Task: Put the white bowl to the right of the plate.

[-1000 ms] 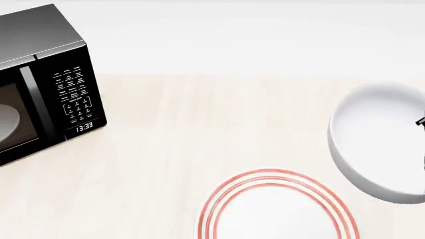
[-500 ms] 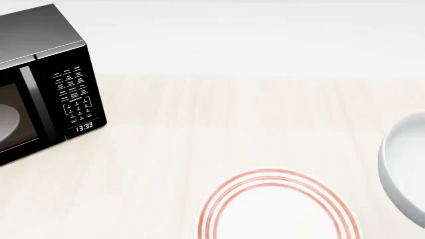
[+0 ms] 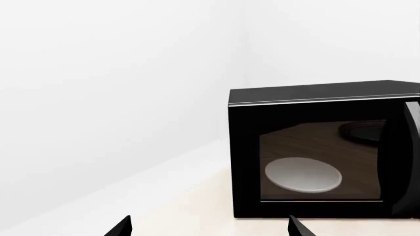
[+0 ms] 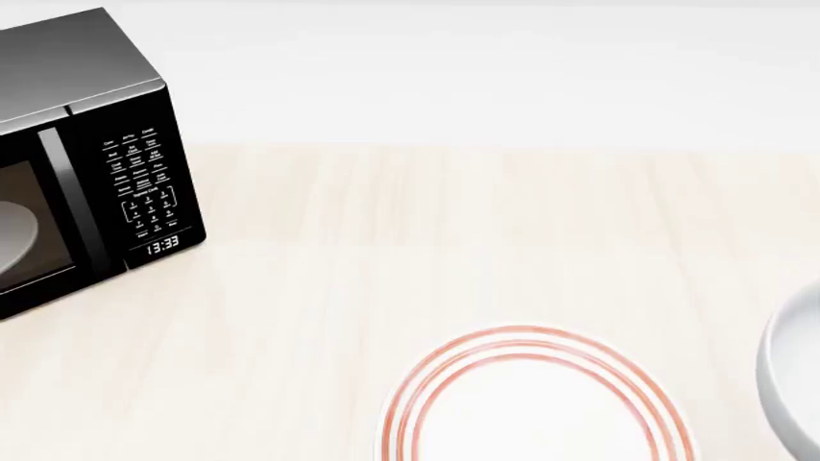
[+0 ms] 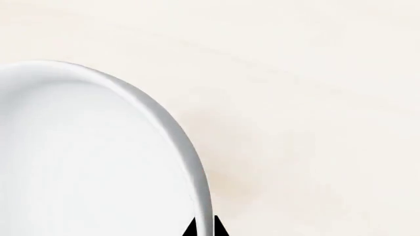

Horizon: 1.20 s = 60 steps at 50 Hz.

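The white bowl shows only as a sliver at the right edge of the head view, to the right of the plate with its red rings at the bottom centre. In the right wrist view the bowl fills the frame's left half, and my right gripper is shut on its rim, one black fingertip on each side of the wall. My left gripper is open and empty, its two tips far apart, facing the microwave.
A black microwave stands at the far left of the light wooden table; a pale dish lies inside it behind the glass. A white wall lies beyond the table's far edge.
The white bowl has moved right and toward the near edge in the head view, from beside the plate's upper right to almost out of frame. The plate and microwave have not moved.
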Motion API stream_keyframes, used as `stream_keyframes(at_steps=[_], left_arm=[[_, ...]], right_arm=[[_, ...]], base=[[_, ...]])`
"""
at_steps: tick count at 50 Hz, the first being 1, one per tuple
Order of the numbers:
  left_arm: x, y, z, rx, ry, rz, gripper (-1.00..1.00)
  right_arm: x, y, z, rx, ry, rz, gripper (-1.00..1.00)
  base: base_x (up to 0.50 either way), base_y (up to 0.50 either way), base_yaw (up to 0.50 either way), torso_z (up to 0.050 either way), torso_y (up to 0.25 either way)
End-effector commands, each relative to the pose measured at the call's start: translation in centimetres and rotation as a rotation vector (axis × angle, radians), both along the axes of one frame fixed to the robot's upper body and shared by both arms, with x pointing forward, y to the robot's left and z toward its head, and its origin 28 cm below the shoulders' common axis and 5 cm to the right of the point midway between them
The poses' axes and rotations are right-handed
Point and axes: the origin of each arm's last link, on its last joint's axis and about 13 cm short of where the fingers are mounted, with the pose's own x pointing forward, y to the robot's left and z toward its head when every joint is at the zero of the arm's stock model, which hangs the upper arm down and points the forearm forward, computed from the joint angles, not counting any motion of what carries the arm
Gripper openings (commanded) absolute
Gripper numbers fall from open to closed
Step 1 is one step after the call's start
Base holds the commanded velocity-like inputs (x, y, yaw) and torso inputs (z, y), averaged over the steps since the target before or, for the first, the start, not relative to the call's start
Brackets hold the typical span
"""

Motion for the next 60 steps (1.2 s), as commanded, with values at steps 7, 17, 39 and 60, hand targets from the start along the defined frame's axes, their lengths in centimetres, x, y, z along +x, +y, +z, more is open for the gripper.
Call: stream_keyframes(at_steps=[7,17,39,60], left_arm=[[0.0,-0.1,-0.1,0.006,0.002,-0.001,1.0],[0.0,-0.1,-0.1,0.009,0.004,-0.001,1.0],[0.0,-0.2,-0.2,0.015,0.003,-0.004,1.0],[0.0,-0.3,-0.1,0.015,0.003,-0.006,1.0]], right_arm=[[0.3,-0.7,-1.2,-0.001,-0.012,-0.009,-1.0],[0.3,-0.8,-1.8,0.0,-0.002,-0.013,-1.0],[0.8,-1.0,-3.5,-0.006,0.021,-0.01,-1.0],[1.0,-1.1,-4.2,-0.02,0.031,-0.003,-1.0]], base=[[0.0,0.0,0.0,0.0,0.001],[0.0,0.0,0.0,0.0,0.0],[0.0,0.0,0.0,0.0,0.0],[0.0,0.0,0.0,0.0,0.001]])
